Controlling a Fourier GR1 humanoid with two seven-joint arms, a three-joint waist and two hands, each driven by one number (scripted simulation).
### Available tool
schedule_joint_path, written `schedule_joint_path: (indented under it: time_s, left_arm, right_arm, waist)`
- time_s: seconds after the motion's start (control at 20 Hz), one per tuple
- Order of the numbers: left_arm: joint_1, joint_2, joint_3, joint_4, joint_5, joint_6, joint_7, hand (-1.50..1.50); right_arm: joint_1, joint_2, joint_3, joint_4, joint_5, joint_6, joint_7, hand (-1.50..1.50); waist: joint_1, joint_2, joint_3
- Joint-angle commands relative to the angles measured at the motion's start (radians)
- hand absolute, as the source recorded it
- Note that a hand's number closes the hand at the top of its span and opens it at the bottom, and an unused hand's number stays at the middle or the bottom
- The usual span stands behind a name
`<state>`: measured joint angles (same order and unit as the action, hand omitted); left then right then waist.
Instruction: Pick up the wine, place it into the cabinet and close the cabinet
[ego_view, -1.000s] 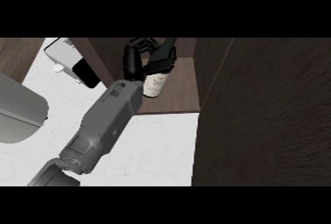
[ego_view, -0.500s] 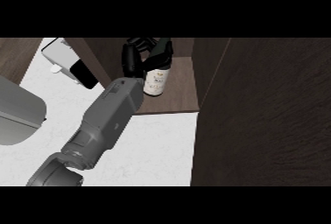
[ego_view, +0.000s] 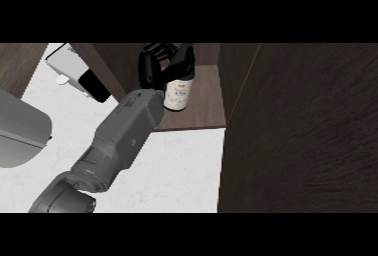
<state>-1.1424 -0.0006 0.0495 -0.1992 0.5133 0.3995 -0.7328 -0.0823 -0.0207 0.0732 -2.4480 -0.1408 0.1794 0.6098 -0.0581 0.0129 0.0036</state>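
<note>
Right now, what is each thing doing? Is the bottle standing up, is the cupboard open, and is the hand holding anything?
wine bottle: upright on the cabinet shelf, pale label showing.
hand: black fingers curled round the bottle's upper part, holding it.
cabinet: open, shelf in view.
cabinet door: swung out at the right, not closed yet.

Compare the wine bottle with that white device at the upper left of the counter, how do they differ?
The wine bottle is dark with a pale label; the white device is pale with a black side. The bottle stands on the cabinet shelf; the device is on the counter. The hand curls round the bottle; the device is untouched.
</note>
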Motion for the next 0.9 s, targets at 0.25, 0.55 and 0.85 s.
schedule_joint_path:
  time_s: [0.25,0.55,0.85]
  left_arm:
    - [0.012,0.025,0.017,0.074,-0.022,0.012,-0.039,-1.50]
    - [0.014,0.036,0.012,0.104,-0.044,0.047,-0.028,-1.50]
    - [0.017,0.029,-0.015,0.130,-0.084,0.083,-0.035,-1.50]
  right_arm:
    - [0.010,-0.011,-0.017,-0.045,-0.052,0.019,0.007,-1.50]
    - [0.030,0.007,0.005,-0.071,-0.045,0.010,0.011,-1.50]
    - [-0.017,0.005,-0.008,0.015,-0.044,0.026,-0.034,-1.50]
  waist:
    - [-0.008,0.011,-0.004]
    - [-0.015,0.011,-0.004]
    - [-0.019,0.021,-0.004]
